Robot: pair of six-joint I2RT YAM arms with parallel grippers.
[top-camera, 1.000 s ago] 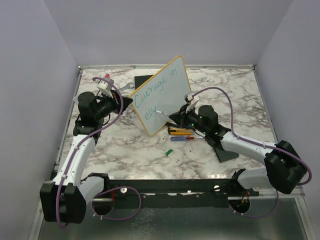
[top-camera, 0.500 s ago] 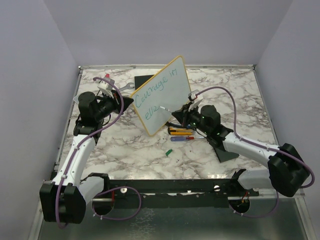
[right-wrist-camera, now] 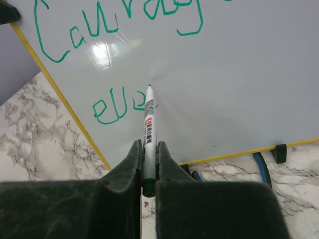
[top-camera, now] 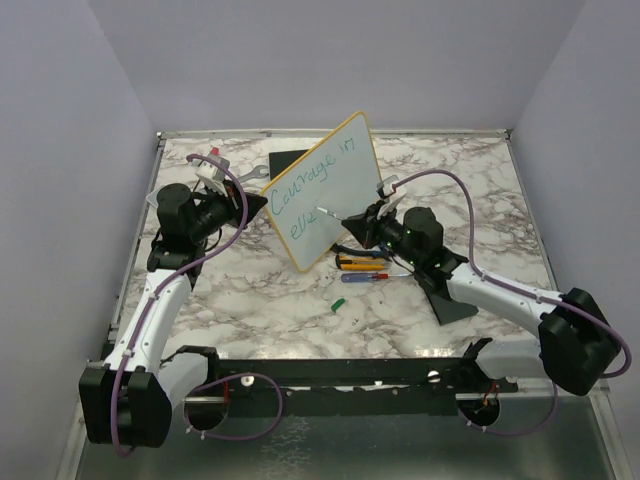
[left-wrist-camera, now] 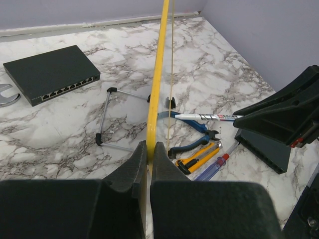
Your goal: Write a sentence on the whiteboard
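Note:
The whiteboard (top-camera: 335,185), white with a yellow rim, stands tilted on its lower edge at mid-table. My left gripper (top-camera: 250,203) is shut on its left rim, seen edge-on in the left wrist view (left-wrist-camera: 158,74). The sentence (top-camera: 312,172) in teal reads "Courage in" on the top line, and a second line (right-wrist-camera: 119,108) starts "eve". My right gripper (right-wrist-camera: 148,149) is shut on a white marker (right-wrist-camera: 148,124). Its tip is at the board face, just right of the last letter. The marker also shows in the top view (top-camera: 335,214).
A black network switch (top-camera: 290,160) and a wrench (top-camera: 245,172) lie behind the board. A wire stand (left-wrist-camera: 107,117), blue pliers (left-wrist-camera: 194,142), a yellow utility knife (top-camera: 360,265) and a screwdriver (top-camera: 365,277) lie beside its foot. A green cap (top-camera: 337,303) and a black wedge (top-camera: 450,300) lie nearer.
My right gripper has moved the marker up and to the right along the second line, and more teal letters have appeared there. The left gripper and the board have stayed put.

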